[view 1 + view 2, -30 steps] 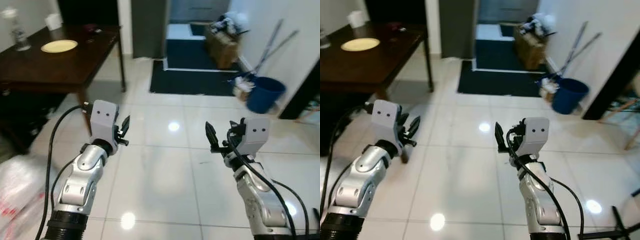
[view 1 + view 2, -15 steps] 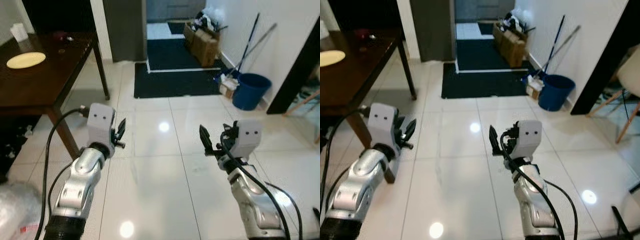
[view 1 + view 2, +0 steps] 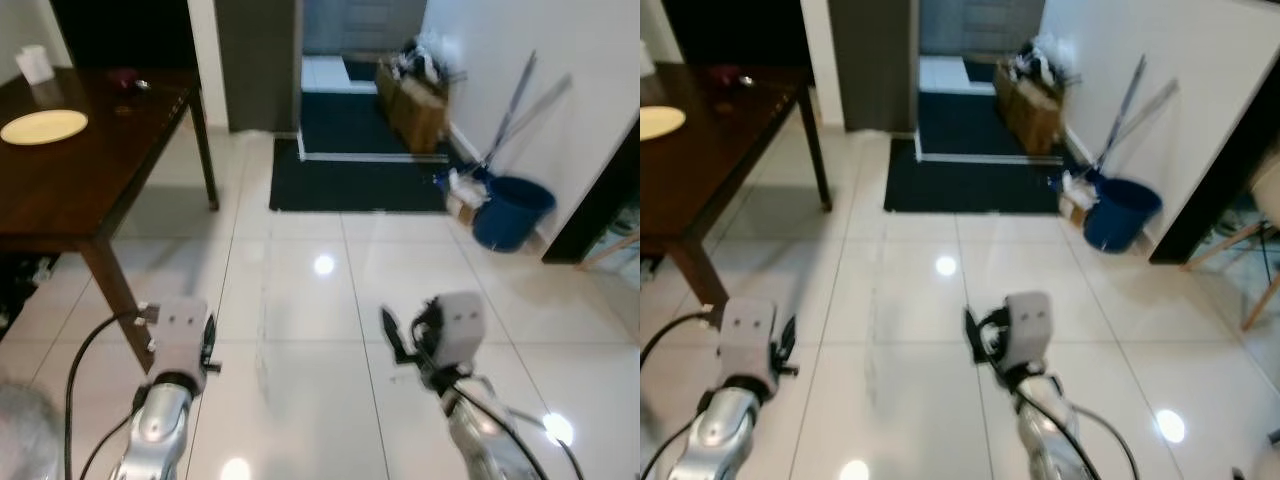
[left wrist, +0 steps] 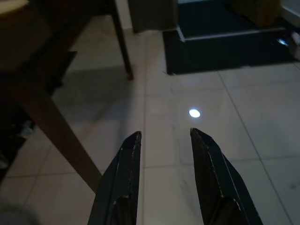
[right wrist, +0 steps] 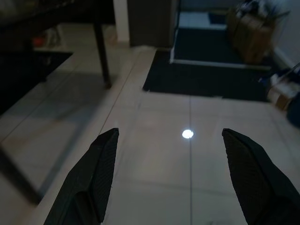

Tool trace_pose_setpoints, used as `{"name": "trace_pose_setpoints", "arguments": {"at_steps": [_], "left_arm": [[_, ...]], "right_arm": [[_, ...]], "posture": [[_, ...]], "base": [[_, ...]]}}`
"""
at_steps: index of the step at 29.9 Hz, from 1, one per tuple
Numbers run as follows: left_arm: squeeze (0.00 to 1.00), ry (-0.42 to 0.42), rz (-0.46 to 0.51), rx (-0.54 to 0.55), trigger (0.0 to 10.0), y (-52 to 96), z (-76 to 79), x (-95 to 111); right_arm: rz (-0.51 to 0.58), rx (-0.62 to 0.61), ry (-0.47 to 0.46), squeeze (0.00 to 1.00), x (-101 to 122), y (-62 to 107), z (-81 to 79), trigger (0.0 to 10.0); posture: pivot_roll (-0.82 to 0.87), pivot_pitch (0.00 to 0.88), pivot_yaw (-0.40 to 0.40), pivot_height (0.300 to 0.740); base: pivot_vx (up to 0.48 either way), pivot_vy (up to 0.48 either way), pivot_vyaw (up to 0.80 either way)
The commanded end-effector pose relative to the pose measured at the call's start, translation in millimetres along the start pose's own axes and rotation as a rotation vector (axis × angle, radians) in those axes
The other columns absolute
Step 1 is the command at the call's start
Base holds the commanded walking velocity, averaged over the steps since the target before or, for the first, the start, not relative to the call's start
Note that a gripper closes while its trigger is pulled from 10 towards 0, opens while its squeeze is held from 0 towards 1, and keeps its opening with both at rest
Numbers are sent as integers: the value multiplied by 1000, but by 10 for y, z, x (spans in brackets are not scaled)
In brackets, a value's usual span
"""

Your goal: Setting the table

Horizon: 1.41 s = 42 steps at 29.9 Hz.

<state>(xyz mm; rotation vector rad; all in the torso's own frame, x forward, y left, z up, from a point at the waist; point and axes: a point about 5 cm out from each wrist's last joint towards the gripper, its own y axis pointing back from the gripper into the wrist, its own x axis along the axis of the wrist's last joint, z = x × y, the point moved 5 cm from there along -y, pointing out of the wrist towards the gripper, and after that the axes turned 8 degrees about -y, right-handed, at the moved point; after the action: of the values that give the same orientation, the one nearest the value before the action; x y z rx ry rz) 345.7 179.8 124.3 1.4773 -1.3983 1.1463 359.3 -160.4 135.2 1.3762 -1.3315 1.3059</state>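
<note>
A dark wooden table [image 3: 95, 175] stands at the far left. On it lie a pale yellow plate [image 3: 43, 126], a white cup-like object [image 3: 35, 63] and a small dark red item [image 3: 124, 78] near the far corner. My left gripper [image 4: 165, 132] is held low over the tiled floor beside the table's near leg [image 4: 56, 136], its fingers open with nothing between them. My right gripper [image 5: 169, 131] hovers over the bare floor, open wide and empty. Both arms are low in the head views, left gripper [image 3: 787, 345] and right gripper [image 3: 388, 332].
A dark mat [image 3: 360, 175] lies before the doorway ahead. Along the right wall stand a blue bucket [image 3: 510, 210], leaning mop handles [image 3: 525, 95] and a loaded cardboard box [image 3: 420, 95]. A chair leg [image 3: 1255, 290] shows at the far right. Glossy white tiles [image 3: 320, 330] spread ahead.
The camera has shifted, so the whole scene sits differently. Both arms have dropped lower in the head views. Both grippers stay open and empty.
</note>
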Motion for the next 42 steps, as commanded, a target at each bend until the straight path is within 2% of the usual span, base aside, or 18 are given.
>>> {"name": "trace_pose_setpoints", "arguments": {"at_steps": [1, 7, 10, 16, 22, 30, 42], "left_arm": [[0, -14, -42, 14, 10000, 45, -71, -172], [0, -12, -36, 8, 10000, 87, -33, -190], [0, 7, -15, -2, 10000, 103, 56, -128], [0, 14, 2, -29, 10000, 72, 141, -100], [0, 8, 5, -18, 10000, 63, 98, -97], [0, 6, -6, -11, 10000, 87, 86, -133], [0, 13, 5, -42, 10000, 17, 184, -94]], "right_arm": [[-33, -30, -7, 0, -144, 47, 46, 10000], [-30, -39, -5, 0, -176, 53, 67, 10000], [-25, -3, -14, 0, -160, -16, -14, 10000], [-18, 25, -38, 0, -162, -18, -70, 10000], [-43, 43, -44, 0, -258, 40, -94, 10000], [-34, 46, -44, 0, -229, 3, -100, 10000], [-16, 44, -42, 0, -190, 8, -84, 10000]], "posture": [[27, 65, 11, 740], [34, 72, 5, 740], [45, 58, 4, 740], [34, 48, 20, 740], [47, 42, 12, 740], [43, 42, 16, 740], [6, 39, 37, 740]], "base": [[480, 0, 0], [480, 0, 0], [480, 0, 0], [480, 0, 0], [480, 0, 0], [480, 0, 0], [480, 0, 0]]}}
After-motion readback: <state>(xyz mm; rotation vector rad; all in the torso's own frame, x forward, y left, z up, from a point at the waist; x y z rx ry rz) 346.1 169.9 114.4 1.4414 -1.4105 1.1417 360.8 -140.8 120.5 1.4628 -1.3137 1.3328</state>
